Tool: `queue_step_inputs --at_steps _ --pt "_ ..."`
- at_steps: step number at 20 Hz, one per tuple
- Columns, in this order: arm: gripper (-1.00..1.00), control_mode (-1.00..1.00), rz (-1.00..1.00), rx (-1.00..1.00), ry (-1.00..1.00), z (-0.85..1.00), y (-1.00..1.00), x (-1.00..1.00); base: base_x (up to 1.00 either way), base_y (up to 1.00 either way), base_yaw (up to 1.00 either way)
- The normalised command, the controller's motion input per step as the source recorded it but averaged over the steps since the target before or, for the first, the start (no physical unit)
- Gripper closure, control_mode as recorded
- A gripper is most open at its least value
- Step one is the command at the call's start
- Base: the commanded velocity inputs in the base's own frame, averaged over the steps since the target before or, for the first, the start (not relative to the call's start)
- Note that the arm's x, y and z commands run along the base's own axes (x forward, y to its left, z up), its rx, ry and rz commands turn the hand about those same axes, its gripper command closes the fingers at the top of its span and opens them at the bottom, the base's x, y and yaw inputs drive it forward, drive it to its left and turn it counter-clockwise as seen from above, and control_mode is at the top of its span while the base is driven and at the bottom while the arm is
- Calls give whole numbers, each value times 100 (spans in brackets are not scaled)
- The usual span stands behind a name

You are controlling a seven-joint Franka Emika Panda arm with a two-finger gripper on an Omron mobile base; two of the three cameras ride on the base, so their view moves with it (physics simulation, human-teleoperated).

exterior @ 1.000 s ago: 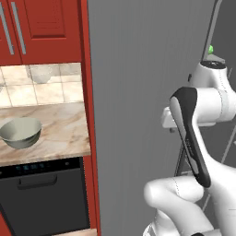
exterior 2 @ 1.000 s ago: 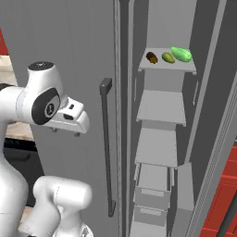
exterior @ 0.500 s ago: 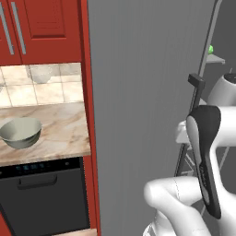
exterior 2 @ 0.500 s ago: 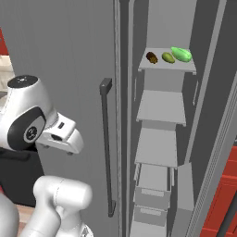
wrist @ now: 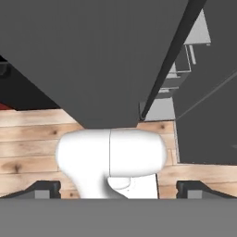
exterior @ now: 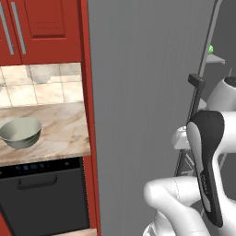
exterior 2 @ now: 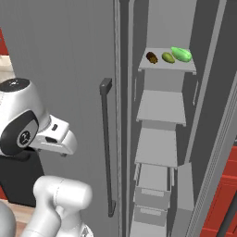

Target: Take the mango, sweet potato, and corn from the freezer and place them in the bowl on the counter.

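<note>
The freezer (exterior 2: 162,111) stands open, its door swung to the right; the grey door on the left with a vertical bar handle (exterior 2: 106,148) is shut. On its top shelf lie the dark brown sweet potato (exterior 2: 151,57), the olive-green mango (exterior 2: 168,58) and the bright green corn (exterior 2: 181,54). The pale grey-green bowl (exterior: 20,132) sits empty on the marbled counter (exterior: 60,124), left of the freezer door (exterior: 143,92). My gripper (wrist: 118,190) is open with nothing between its fingertips (wrist: 44,189). It hangs low in front of the shut door, pointing down at the floor, far below the food.
Red cabinets (exterior: 41,30) hang above the counter, and a black appliance front (exterior: 44,193) sits under it. Lower freezer shelves (exterior 2: 159,106) and drawers (exterior 2: 152,185) are bare. The wooden floor (wrist: 28,139) lies under the door's lower edge. My own arm (exterior: 207,161) is folded close to the handle (exterior: 197,92).
My arm has folded downward, and the hand has dropped lower and leftward away from the door handle. The jaws have stayed wide apart. The food and bowl have not moved.
</note>
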Motion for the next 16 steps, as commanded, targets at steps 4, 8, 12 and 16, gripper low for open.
queue_step_inputs --at_steps 4,8,12,16 --pt "-100 -100 4 0 0 0 23 0 0 0 0" --pt "-100 -100 0 0 0 0 2 0 0 0 0" --pt "-100 100 0 0 0 0 0 0 0 0 0" --pt "-100 100 0 0 0 0 0 0 23 -5 0"
